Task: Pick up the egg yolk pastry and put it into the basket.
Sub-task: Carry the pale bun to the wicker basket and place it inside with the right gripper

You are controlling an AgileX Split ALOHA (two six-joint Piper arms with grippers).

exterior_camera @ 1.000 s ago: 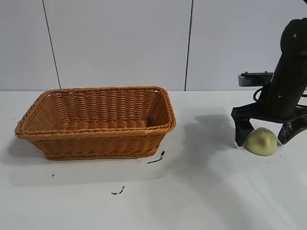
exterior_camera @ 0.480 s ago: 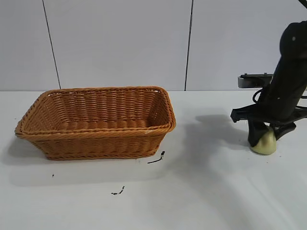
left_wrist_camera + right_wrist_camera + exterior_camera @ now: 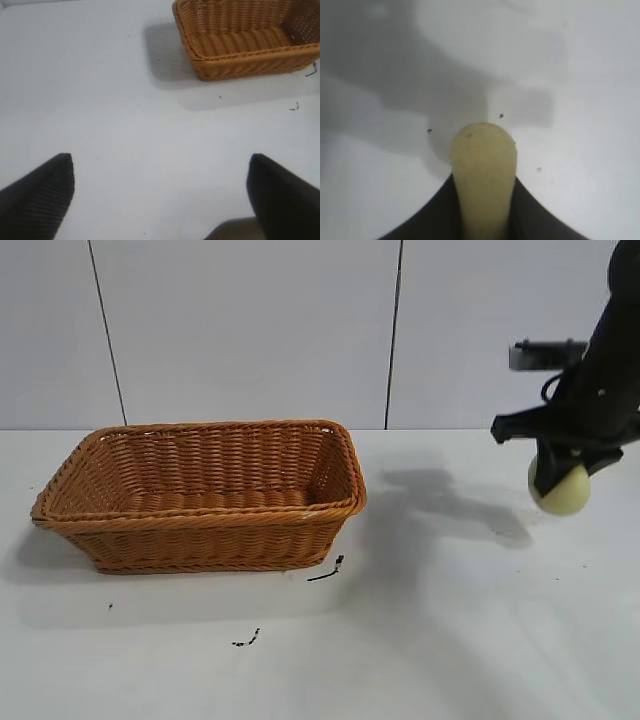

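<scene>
The pale yellow egg yolk pastry (image 3: 560, 490) hangs above the table at the far right, squeezed narrow between the fingers of my right gripper (image 3: 562, 472), which is shut on it. In the right wrist view the pastry (image 3: 483, 175) sticks out from between the two black fingers (image 3: 432, 215) over the white table. The orange-brown wicker basket (image 3: 200, 505) stands at the left of the table, well apart from the pastry; it also shows in the left wrist view as the basket (image 3: 240, 60). My left gripper (image 3: 161, 195) is open over bare table, away from the basket.
Small black scraps (image 3: 327, 570) lie on the white table just in front of the basket's right corner, and another (image 3: 246, 640) lies nearer the front. The arm's shadow (image 3: 450, 505) falls between basket and pastry.
My right gripper has shut on the pastry, squeezing it, and has lifted it off the table. The basket and the left arm have not moved.
</scene>
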